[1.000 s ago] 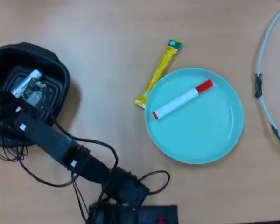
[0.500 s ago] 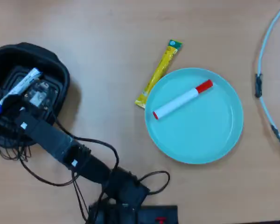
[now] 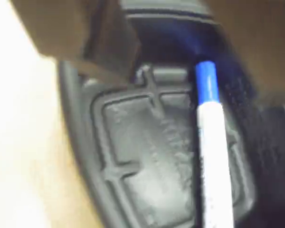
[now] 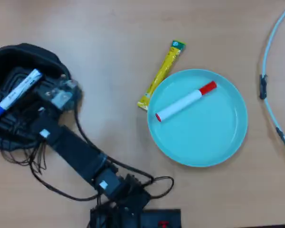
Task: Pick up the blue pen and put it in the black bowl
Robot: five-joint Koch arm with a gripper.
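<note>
In the overhead view the arm reached from its base at the bottom centre of the frame diagonally up to the upper left, black links trailing loose cables. Its claw (image 4: 31, 88) sat at the left edge, gripping the pen (image 4: 16, 95). In the wrist view the pen (image 3: 211, 142) ran up the right of the frame.

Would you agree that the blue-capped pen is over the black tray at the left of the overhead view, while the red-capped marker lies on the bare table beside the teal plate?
Not quite: the red-capped marker lies inside the teal plate, as the overhead view shows. The blue-capped pen is indeed over the black tray at the left.
</note>
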